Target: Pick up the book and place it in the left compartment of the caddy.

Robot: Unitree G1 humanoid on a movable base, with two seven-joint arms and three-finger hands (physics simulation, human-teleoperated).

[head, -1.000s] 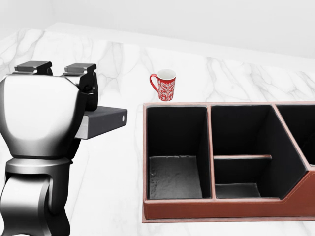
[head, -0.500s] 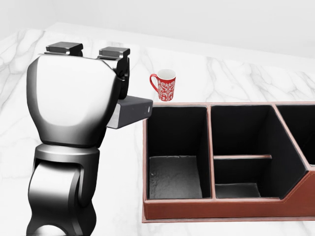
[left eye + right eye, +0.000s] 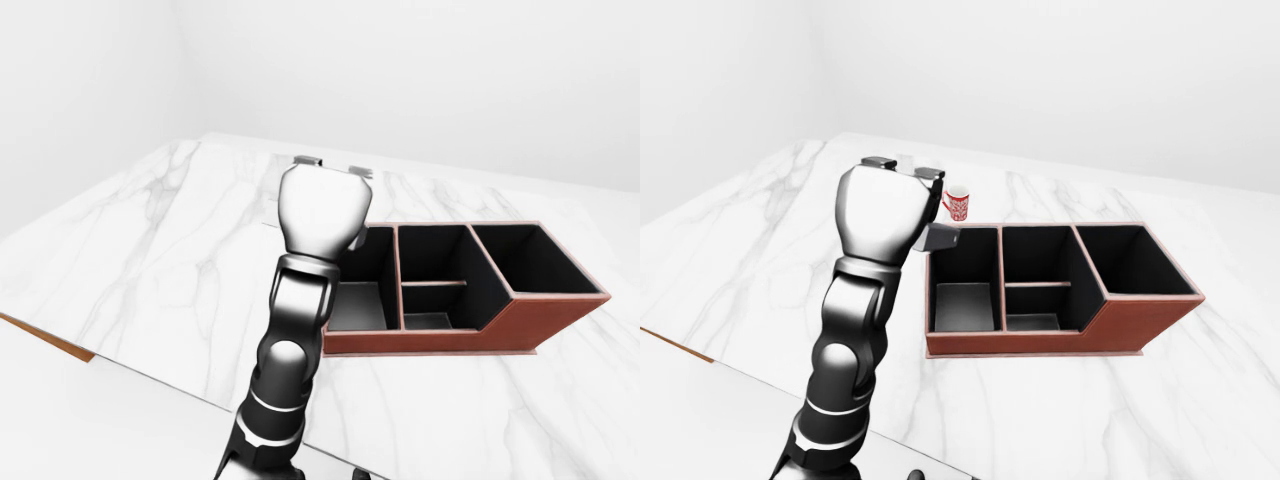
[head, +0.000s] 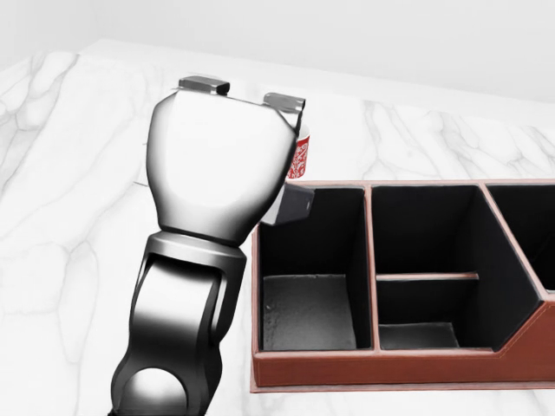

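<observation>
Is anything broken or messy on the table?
Nothing looks broken or spilled. The caddy sits square with its compartments empty, and the red mug stands upright beside it. The left hand holds the book, whose corner pokes over the caddy's left compartment.

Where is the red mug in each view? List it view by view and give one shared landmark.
Left-eye view: not visible, hidden behind the left hand.
Head view: the red mug shows only as a sliver at the hand's right edge, above the caddy.
Right-eye view: in full, just right of the hand, above the caddy's left compartment.
Shared landmark: the caddy.
</observation>
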